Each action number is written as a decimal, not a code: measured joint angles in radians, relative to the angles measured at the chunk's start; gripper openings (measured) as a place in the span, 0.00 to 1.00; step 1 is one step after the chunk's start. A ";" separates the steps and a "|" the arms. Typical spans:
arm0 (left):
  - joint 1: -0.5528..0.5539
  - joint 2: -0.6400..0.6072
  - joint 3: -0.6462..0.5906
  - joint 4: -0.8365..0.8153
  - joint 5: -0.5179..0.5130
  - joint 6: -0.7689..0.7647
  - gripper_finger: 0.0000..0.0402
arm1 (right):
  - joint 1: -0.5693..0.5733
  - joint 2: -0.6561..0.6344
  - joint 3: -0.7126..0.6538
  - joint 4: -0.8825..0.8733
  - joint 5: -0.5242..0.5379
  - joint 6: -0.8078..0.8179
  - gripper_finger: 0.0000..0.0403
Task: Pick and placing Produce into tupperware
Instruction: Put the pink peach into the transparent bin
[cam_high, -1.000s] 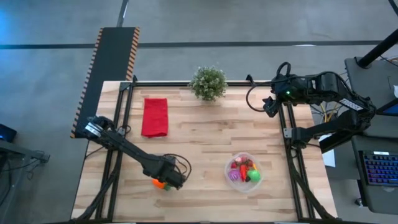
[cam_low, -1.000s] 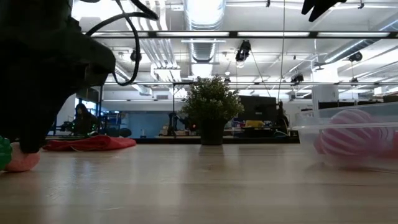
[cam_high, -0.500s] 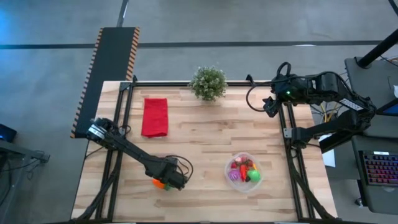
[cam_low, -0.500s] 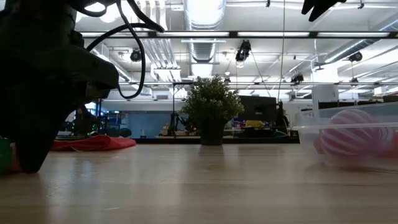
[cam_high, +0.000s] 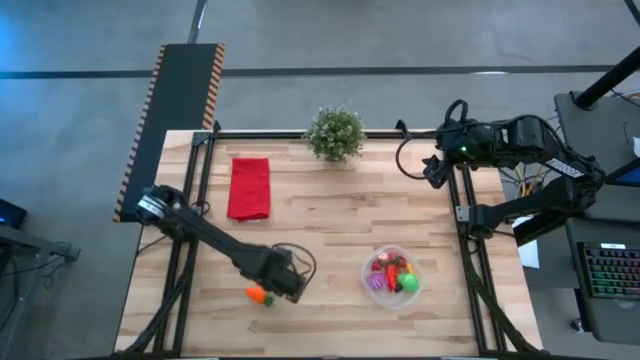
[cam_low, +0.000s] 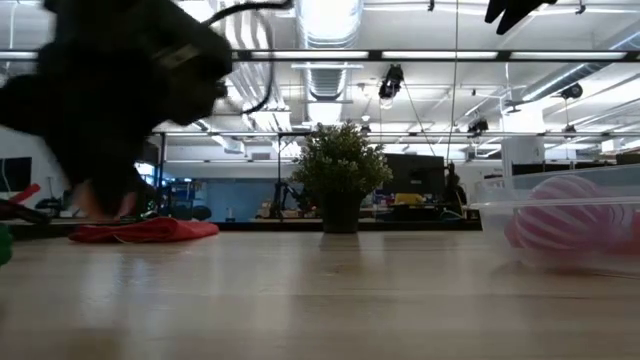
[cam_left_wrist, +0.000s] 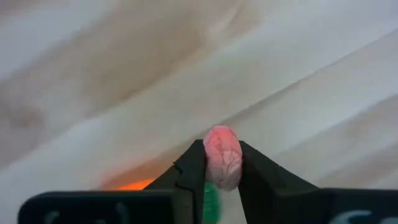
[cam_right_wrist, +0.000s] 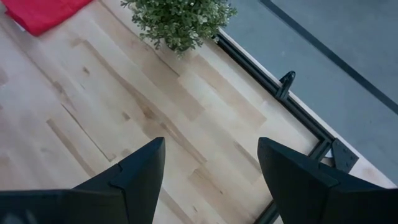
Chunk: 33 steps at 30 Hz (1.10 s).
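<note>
Left gripper (cam_left_wrist: 222, 165) jaws now clamped on my pink produce piece (cam_left_wrist: 222, 155), lifted lower left | tupperware (cam_high: 393, 277) next | right gripper (cam_right_wrist: 210, 163) jaws wide, empty.

1. You see a table (cam_high: 330, 225) of pale, matt wooden planks with visible grain.
2. The tupperware (cam_high: 392, 277) looks like clear, glossy plastic.
3. The red cloth (cam_high: 249, 187) looks soft and matt.
4. The pink produce piece (cam_left_wrist: 222, 155) has a matt, slightly wrinkled surface, between smooth dark fingers (cam_left_wrist: 189, 171).
</note>
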<state>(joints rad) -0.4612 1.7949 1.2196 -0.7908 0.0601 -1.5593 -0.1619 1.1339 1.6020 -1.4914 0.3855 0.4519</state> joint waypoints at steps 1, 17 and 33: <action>0.016 -0.009 0.012 -0.004 -0.015 0.021 0.13 | 0.000 0.000 0.000 0.000 0.000 0.000 0.62; 0.356 0.026 0.312 0.201 0.045 1.037 0.20 | 0.000 0.000 0.000 -0.030 0.000 0.035 0.62; 0.384 0.381 0.713 0.212 0.396 1.358 0.20 | 0.000 0.002 0.000 -0.044 0.002 0.229 0.62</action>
<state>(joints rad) -0.0774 2.1763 1.9322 -0.5784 0.4566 -0.2015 -0.1623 1.1358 1.6020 -1.5350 0.3877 0.6811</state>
